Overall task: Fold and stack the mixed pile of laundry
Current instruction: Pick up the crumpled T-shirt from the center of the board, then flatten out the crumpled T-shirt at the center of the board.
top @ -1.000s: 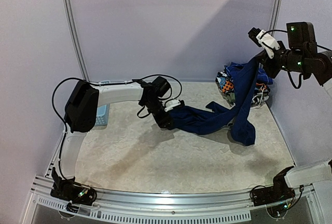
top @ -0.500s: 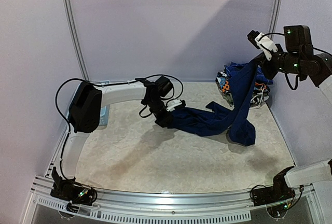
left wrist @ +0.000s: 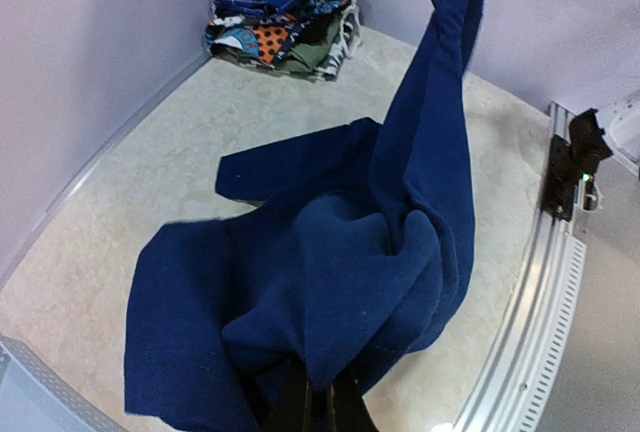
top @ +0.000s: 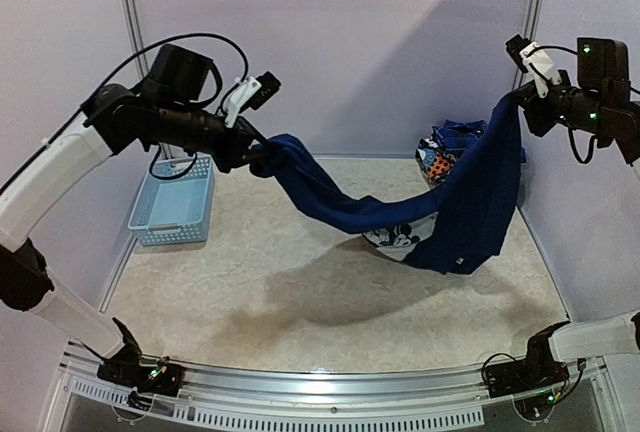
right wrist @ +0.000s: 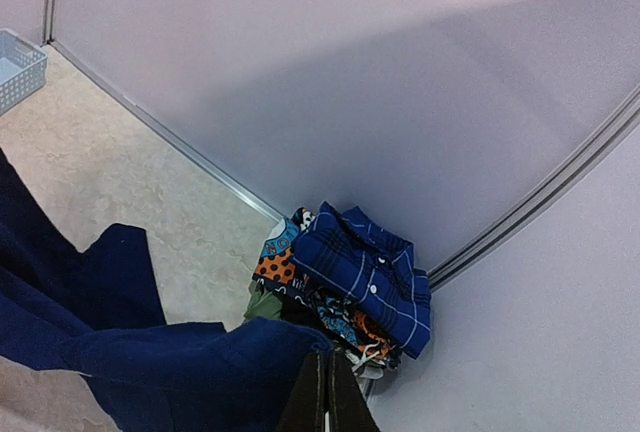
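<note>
Above table point(top: 250, 302): T-shirt point(top: 470, 202), pincer point(top: 262, 157) to pincer point(top: 519, 102)

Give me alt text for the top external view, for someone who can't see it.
Both arms hold a navy T-shirt stretched in the air between them, the left gripper clamped on one end, the right gripper on the other, its middle sagging toward the table. The laundry pile sits in the far right corner; a light-blue basket stands far left.

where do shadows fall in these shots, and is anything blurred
Top external: the navy T-shirt casts a soft shadow on the table below it, no blur. Left wrist: evenly lit, no glare. Right wrist: a broad shadow crosses the wall; the plaid shirt is sharp.
</note>
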You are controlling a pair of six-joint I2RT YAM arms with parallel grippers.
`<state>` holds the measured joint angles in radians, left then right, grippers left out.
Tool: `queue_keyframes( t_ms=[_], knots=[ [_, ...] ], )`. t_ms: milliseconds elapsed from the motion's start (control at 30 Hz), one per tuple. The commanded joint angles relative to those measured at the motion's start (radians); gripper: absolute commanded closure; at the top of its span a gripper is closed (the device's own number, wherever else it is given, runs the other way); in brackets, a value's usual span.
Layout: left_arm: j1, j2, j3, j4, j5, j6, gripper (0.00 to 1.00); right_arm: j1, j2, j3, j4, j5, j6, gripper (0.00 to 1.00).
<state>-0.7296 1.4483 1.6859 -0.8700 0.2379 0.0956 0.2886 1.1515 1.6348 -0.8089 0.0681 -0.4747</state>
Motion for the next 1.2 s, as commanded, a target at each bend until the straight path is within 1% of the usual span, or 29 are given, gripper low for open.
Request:
queue_keyframes(
  t_ms=[0,133,233,267,333,400,467,533,600,667,733,800,867,900,967,1033,1100,1167],
  knots=[
    [0.011,-0.059,-0.114,-0.131,0.102,-0.073,1.00,-0.004,-0.037,0.039,-0.027,-0.013,0.027,1.00],
    [0.049,-0.146,-0.265,-0.112,0.106,-0.141,0.95,-0.005,-0.046,-0.013,-0.006,0.007,0.024,1.00],
    [0.153,-0.135,-0.334,-0.064,0.086,-0.201,0.90,-0.005,-0.028,-0.041,0.020,0.012,0.022,1.00],
    [0.200,-0.101,-0.336,-0.050,0.078,-0.216,0.90,-0.005,-0.020,-0.047,0.029,0.008,0.022,1.00],
    [0.267,-0.011,-0.308,-0.033,0.012,-0.224,0.86,-0.005,0.007,-0.063,0.051,-0.001,0.025,1.00],
    [0.306,0.102,-0.259,-0.012,-0.035,-0.213,0.84,-0.007,0.035,-0.091,0.082,-0.003,0.031,1.00],
    [0.322,0.216,-0.185,-0.009,-0.055,-0.199,0.80,-0.013,0.063,-0.118,0.108,-0.020,0.037,1.00],
    [0.314,0.297,-0.123,-0.026,-0.058,-0.179,0.76,-0.017,0.097,-0.138,0.122,-0.032,0.044,1.00],
    [0.288,0.314,-0.119,-0.023,-0.033,-0.148,0.71,-0.021,0.126,-0.154,0.126,-0.042,0.049,1.00],
    [0.252,0.288,-0.166,-0.012,-0.009,-0.088,0.68,-0.024,0.140,-0.186,0.128,-0.057,0.055,1.00],
    [0.208,0.235,-0.245,0.003,0.012,0.001,0.64,-0.025,0.139,-0.221,0.135,-0.094,0.059,1.00],
    [0.153,0.175,-0.334,0.052,-0.003,0.060,0.60,-0.027,0.130,-0.253,0.147,-0.106,0.062,1.00],
    [0.107,0.152,-0.374,0.069,-0.050,0.121,0.57,-0.026,0.124,-0.273,0.157,-0.121,0.069,1.00],
    [0.096,0.165,-0.373,0.060,-0.078,0.140,0.57,-0.026,0.124,-0.279,0.160,-0.130,0.074,1.00],
    [0.092,0.223,-0.342,0.017,-0.086,0.140,0.57,-0.026,0.128,-0.283,0.161,-0.149,0.081,1.00],
    [0.076,0.288,-0.305,-0.031,-0.037,0.132,0.56,-0.026,0.132,-0.283,0.159,-0.162,0.090,1.00],
    [0.027,0.311,-0.318,-0.014,-0.033,0.151,0.54,-0.026,0.131,-0.287,0.161,-0.167,0.094,1.00],
    [-0.018,0.328,-0.338,0.018,-0.074,0.159,0.51,-0.026,0.131,-0.291,0.159,-0.172,0.094,1.00]
  ],
)
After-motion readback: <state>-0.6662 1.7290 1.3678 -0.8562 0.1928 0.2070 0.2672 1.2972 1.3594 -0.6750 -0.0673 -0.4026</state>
